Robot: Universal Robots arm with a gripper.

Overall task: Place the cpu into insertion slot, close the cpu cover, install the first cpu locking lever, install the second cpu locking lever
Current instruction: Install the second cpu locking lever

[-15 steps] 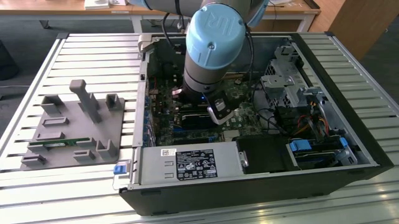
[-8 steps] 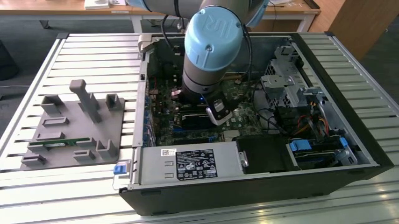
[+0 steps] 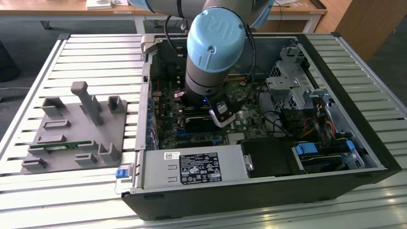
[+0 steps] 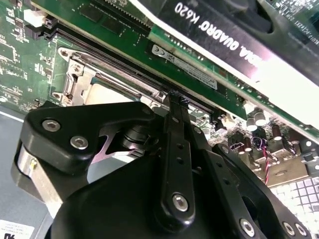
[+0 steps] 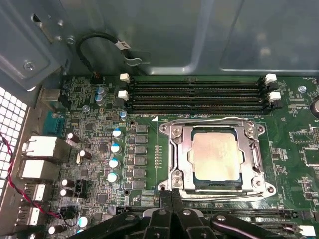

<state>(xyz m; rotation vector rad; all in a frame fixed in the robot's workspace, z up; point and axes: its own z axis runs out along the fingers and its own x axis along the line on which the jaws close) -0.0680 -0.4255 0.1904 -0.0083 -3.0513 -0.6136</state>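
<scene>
**CPU seated in socket, cover down, gripper closed just beside it**

One cpu (image 5: pixel 217 158), pale tan face, sat flat inside the insertion slot (image 5: pixel 215 187) on the green motherboard (image 5: pixel 149 129). One cpu cover (image 5: pixel 182 154), a silver frame w/ a big square window, lay down over the chip's edges, chip face showing through the window. Thin wire levers ran along the socket's sides in the first wrist view; whether they were hooked couldn't be told.

One gripper (image 5: pixel 171 196) sat low, right at the socket's near edge in the first wrist view, its 2 black fingers (image 5: pixel 165 201) pressed together w/ nothing seen between them. In the second wrist view the same fingertips (image 4: pixel 175 107) stood by the socket's silver rim (image 4: pixel 82 74); touching or just above it couldn't be told.

Beyond the socket: 4 long black memory slots (image 5: pixel 197 94) in parallel, w/ white clips at the ends. Beside the socket, 2 columns of small grey square parts, and several silver-top capacitors (image 5: pixel 115 148) scattered near them. One black cable loop (image 5: pixel 99 42) hung on the grey case wall. One black graphics card (image 4: pixel 239 30) ran past the socket in the second wrist view.

Exterior view: one arm (image 3: pixel 216 47), pale blue cap, reached down into one open PC case (image 3: pixel 267 191) on a slatted table (image 3: pixel 76 52). One grey fixture tray (image 3: pixel 76 129) stood on the table at the exterior view's left, close beside the case.
</scene>
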